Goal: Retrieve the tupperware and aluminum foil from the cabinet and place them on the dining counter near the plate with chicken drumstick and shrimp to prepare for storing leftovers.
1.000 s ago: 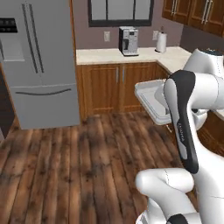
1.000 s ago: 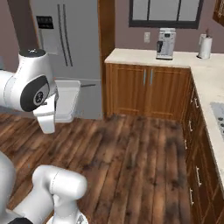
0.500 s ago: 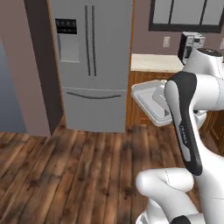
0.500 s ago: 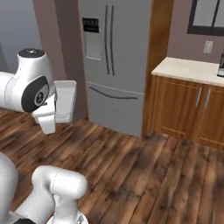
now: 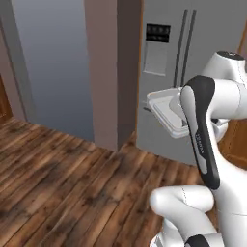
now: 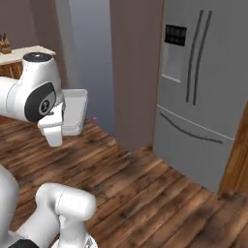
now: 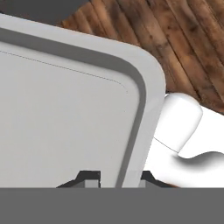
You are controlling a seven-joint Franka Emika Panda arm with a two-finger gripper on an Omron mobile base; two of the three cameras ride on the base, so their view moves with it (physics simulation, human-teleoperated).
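One item, tupperware [image 7: 65,113], rim pinched between nearly closed fingers [image 7: 89,178]; base has swung past fridge [image 6: 203,92], carry underway.

Pale grey-white tupperware [image 7: 65,113] with a darker grey band along its rim. Brushed silver-grey refrigerator [image 6: 203,111] with a black dispenser panel [image 6: 175,35]. Warm brown plank floor [image 5: 62,188], streaked with dark grain. Dull mauve wall column [image 5: 113,67].

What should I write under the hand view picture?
Robot tool pinching the rim of the pale tupperware above a wooden floor.
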